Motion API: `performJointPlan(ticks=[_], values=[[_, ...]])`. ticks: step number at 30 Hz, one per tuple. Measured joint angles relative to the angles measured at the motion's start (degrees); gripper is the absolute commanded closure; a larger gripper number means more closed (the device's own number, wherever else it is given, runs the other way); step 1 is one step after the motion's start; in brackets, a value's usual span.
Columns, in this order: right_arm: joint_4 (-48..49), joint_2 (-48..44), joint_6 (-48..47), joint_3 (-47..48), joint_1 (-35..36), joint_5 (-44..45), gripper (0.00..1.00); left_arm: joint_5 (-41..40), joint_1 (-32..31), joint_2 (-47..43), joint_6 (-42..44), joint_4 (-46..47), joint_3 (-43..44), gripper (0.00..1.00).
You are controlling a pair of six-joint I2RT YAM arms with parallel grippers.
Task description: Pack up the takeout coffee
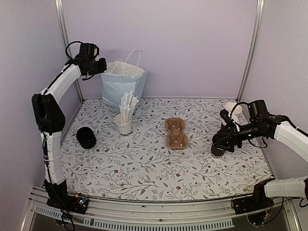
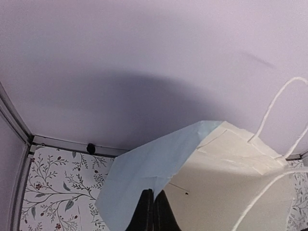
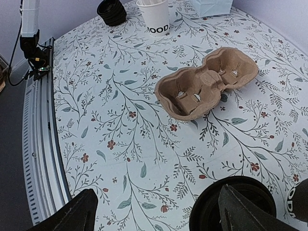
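Two grips worry me. My left hand (image 2: pixel 153 211) is clenched on the rim of the pale blue paper bag (image 2: pixel 159 163), a thin pinch that could slip or tear the paper. My right hand (image 3: pixel 156 192) hangs released above the black round lid (image 3: pixel 234 199), which sits by one finger, not centred; closing so could skid it into the black cup (image 3: pixel 299 208) beside it, well short of the pulp cup carrier (image 3: pixel 204 82) ahead.

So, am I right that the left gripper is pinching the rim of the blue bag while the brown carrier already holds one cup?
Not quite: the brown carrier is empty, both holes bare, as the right wrist view shows. The left gripper is indeed pinching the rim of the blue bag.
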Motion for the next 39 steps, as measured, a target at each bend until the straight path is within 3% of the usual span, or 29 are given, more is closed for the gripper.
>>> performJointPlan(ticks=[7,15,21,28,39], values=[[0.81,0.44,-0.04,-0.26,0.00,0.59,0.10,1.44,-0.02,-23.30,-4.20,8.39,-16.79,1.00],[0.85,1.95,-0.13,-0.26,0.00,0.66,0.09,6.19,-1.40,-46.03,-10.93,16.41,-25.49,1.00],[0.85,1.95,-0.26,-0.26,0.00,0.61,0.10,10.10,-5.44,-56.48,-15.87,15.61,-34.45,1.00],[0.85,1.95,-0.26,-0.26,0.00,0.59,0.10,11.06,-14.49,-69.59,-20.87,10.01,-48.57,1.00],[0.85,2.49,-0.37,-0.26,0.00,0.79,0.10,14.60,-18.16,-86.86,-30.60,3.08,-72.67,1.00]])
